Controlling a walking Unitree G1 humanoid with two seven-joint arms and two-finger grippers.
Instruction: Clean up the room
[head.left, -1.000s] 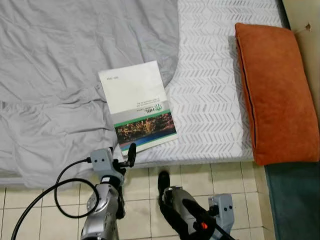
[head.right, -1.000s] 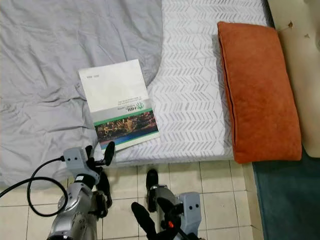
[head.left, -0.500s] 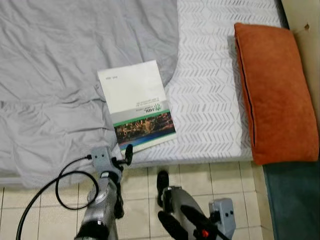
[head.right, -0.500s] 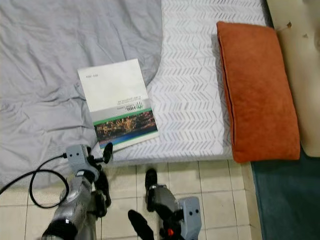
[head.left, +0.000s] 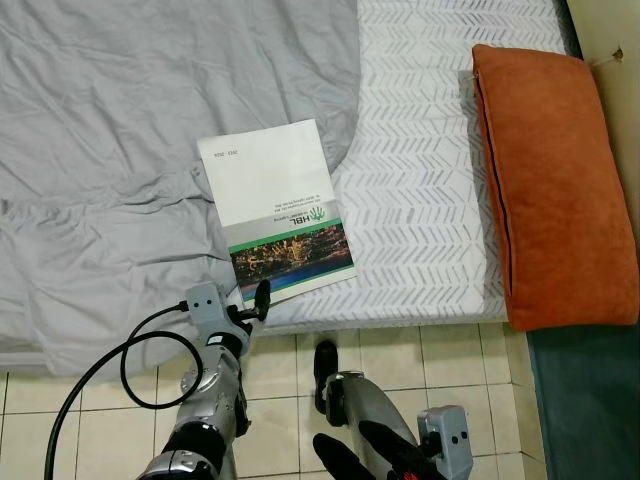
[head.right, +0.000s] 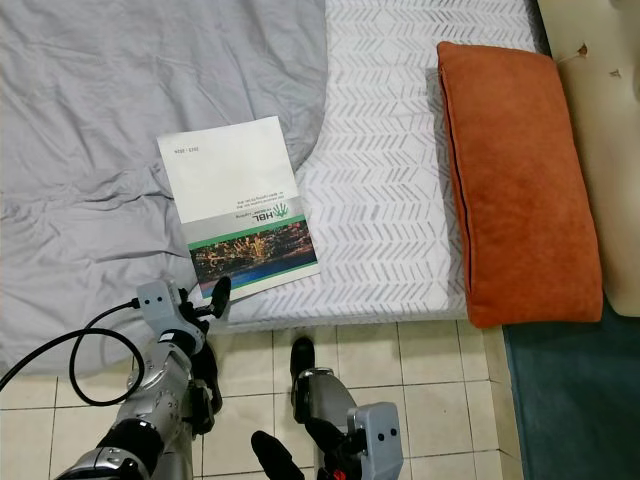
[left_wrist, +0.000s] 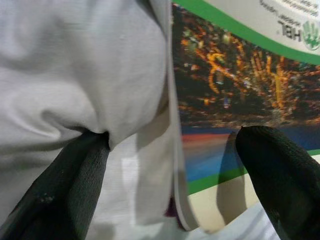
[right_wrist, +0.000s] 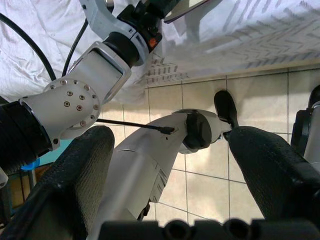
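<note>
The booklet (head.left: 278, 225) lay flat on the bed (head.left: 420, 180), half on the grey sheet (head.left: 110, 130), its picture end at the near edge. The left hand (head.left: 252, 303) stood open right at that corner, one finger (left_wrist: 280, 170) over the cover and the other against the sheet. It looked thin, light and floppy with a slick cover, so I'd pinch the loose edge opposite the spine. The right hand (right_wrist: 165, 170) hung open over the floor tiles (head.left: 460, 350).

Orange pillow (head.left: 553, 180) beside teal rug (head.left: 585, 400).
</note>
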